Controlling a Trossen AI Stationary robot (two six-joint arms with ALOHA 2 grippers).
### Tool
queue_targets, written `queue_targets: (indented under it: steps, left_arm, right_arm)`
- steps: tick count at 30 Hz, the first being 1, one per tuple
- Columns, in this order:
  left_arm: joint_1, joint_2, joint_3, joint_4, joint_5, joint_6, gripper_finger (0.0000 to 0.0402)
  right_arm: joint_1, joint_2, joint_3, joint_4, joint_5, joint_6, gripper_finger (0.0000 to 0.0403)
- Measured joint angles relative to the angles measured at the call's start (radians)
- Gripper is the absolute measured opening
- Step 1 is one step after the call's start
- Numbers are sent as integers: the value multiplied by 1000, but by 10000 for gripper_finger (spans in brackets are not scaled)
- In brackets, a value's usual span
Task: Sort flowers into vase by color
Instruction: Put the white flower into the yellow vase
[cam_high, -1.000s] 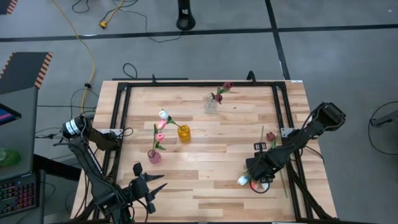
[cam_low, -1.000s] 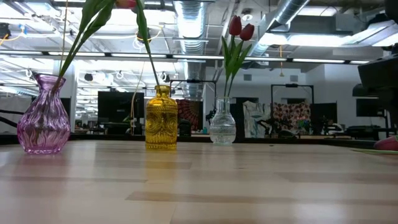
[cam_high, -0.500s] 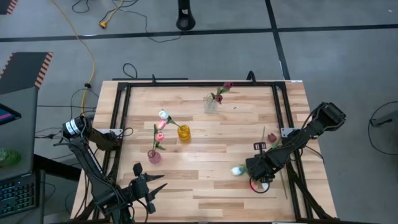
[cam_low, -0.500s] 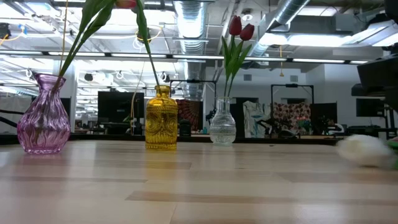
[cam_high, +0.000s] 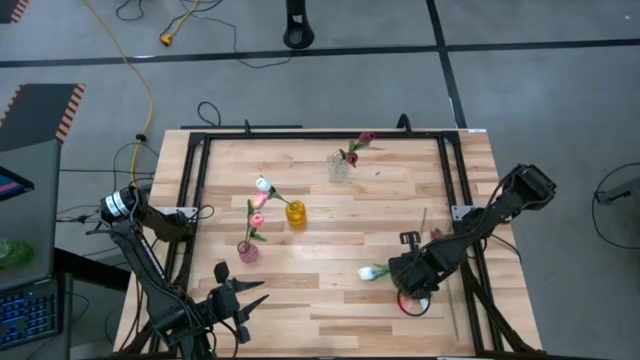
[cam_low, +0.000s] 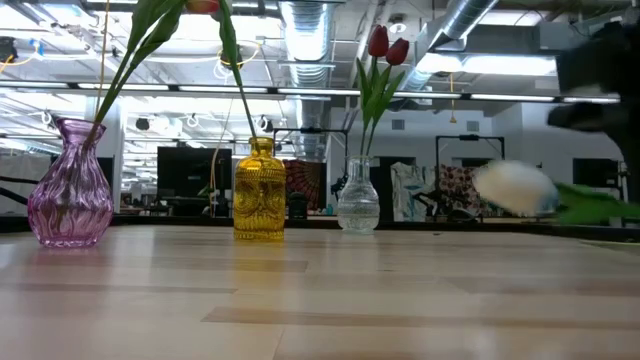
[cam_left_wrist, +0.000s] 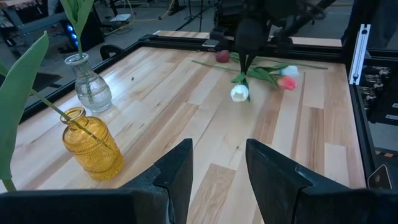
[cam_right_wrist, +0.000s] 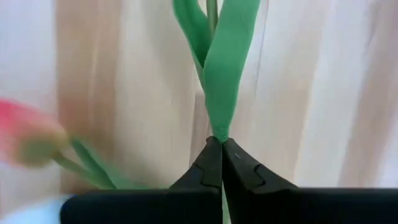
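1. The right gripper is over the right side of the wooden table. Its two fingers are pinched tight on the green stem of a white tulip.
2. The white tulip is up off the table. Its white head hangs in the air and points toward the middle of the table.
3. A pink tulip and a dark red tulip lie flat on the table near the right gripper.
4. The left gripper waits at the near left corner of the table. Its fingers are apart and hold nothing.
5. A pink vase has a pink tulip in it.
6. A yellow vase stands near it and has a flower with a white head.
7. A clear vase stands farther back with two dark red tulips.
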Motion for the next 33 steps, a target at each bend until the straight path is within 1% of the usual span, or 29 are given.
queue_targets:
  steps: [4, 10, 13, 17, 19, 21, 26, 33]
  left_arm:
    - [0, 0, 0, 0, 0, 0, 137]
    - [0, 0, 0, 0, 0, 0, 137]
    - [0, 0, 0, 0, 0, 12, 137]
    - [0, 0, 0, 0, 0, 15, 137]
    - [0, 0, 0, 0, 0, 18, 137]
    - [0, 0, 0, 0, 0, 18, 137]
    - [0, 0, 0, 0, -11, 19, 137]
    - [0, 0, 0, 0, -18, 56, 137]
  right_arm:
    - [0, 0, 71, 1, 84, -36, 25]
    - [0, -1, 182, 21, 215, -42, 27]
    - [0, -1, 231, 55, 257, -76, 27]
    - [-7, -1, 283, 147, 297, -129, 26]
    - [-15, -2, 302, 221, 320, -163, 26]
    - [-28, -2, 306, 333, 339, -213, 26]
    - [-76, -2, 306, 633, 339, -373, 25]
    - [-154, -2, 306, 992, 338, -600, 26]
